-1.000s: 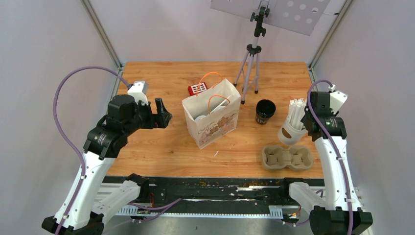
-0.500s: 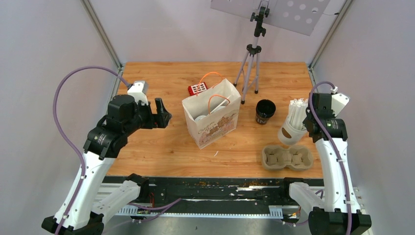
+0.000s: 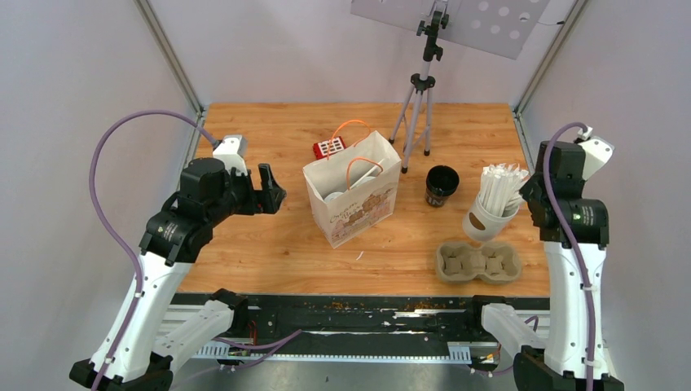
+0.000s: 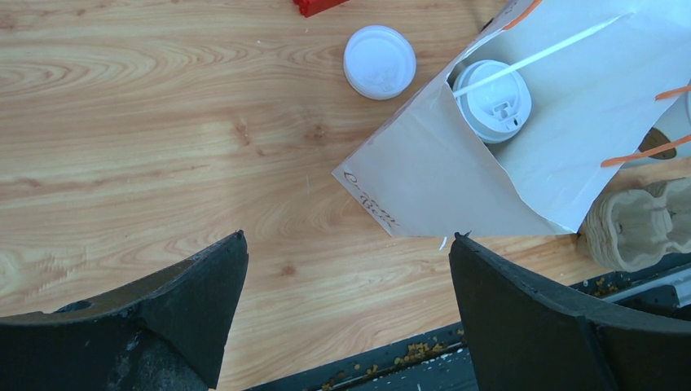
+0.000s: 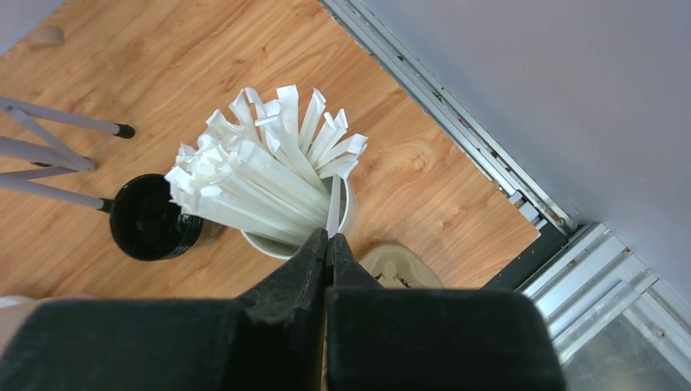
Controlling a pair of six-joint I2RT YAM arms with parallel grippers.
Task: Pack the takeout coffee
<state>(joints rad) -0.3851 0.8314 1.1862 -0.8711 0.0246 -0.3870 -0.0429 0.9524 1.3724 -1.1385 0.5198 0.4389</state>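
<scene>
Two takeout coffees (image 4: 491,101), cups showing their white lids, stand inside the open white paper bag (image 3: 352,204). A black cup (image 3: 442,185) without a lid stands right of the bag; it also shows in the right wrist view (image 5: 153,217). A loose white lid (image 4: 379,62) lies on the table beside the bag. My left gripper (image 3: 269,191) is open and empty, left of the bag; in its wrist view (image 4: 349,236) the jaws stand wide apart. My right gripper (image 5: 327,236) is shut on a paper-wrapped straw (image 5: 333,208) above the white cup of straws (image 5: 269,175).
The grey-brown cup tray (image 3: 478,261) lies near the front edge, right of the middle. The cup of straws (image 3: 487,213) stands just behind it. A tripod (image 3: 417,106) stands behind the bag, and a small red object (image 3: 329,147) lies beside it. Walls close both sides.
My right arm has lifted, with a straw pinched in its jaws. The left arm has not moved.
</scene>
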